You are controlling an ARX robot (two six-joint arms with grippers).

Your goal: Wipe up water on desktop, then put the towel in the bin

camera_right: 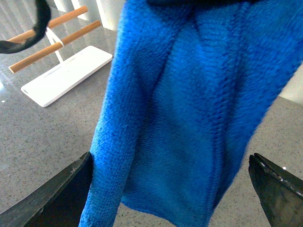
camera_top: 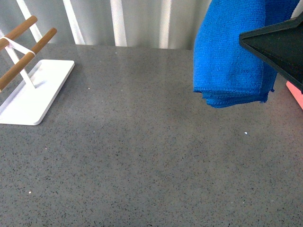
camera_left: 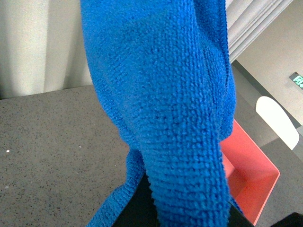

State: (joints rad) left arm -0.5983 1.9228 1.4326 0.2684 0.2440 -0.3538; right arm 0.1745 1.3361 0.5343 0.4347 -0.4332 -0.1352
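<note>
Right pincer (camera_right: pixel 169 158) gapes open, towel (camera_right: pixel 189 94) hanging between its fingers (camera_right: pixel 61 194) above the desktop (camera_top: pixel 142 142).

A flat white rectangular rack base with rounded corners (camera_top: pixel 35 97) lies on the bench (camera_top: pixel 142 165) at its far left, near the back edge. Two round light-brown wooden rods (camera_top: pixel 21 29) run side by side above the base, sloping up toward the back. A thin white upright frame (camera_top: pixel 21 61) rising from the base carries them. The right wrist view shows the same base (camera_right: pixel 66 75) and rods (camera_right: pixel 52 29) from the other side. Behind the bench hang pale grey and white vertical curtain folds (camera_top: pixel 118 21). In the left wrist view a white rounded chair-like shape (camera_left: pixel 277 120) stands on a grey floor, and a small green lit sign (camera_left: pixel 297 80), too cropped to read, sits on a beige wall.
</note>
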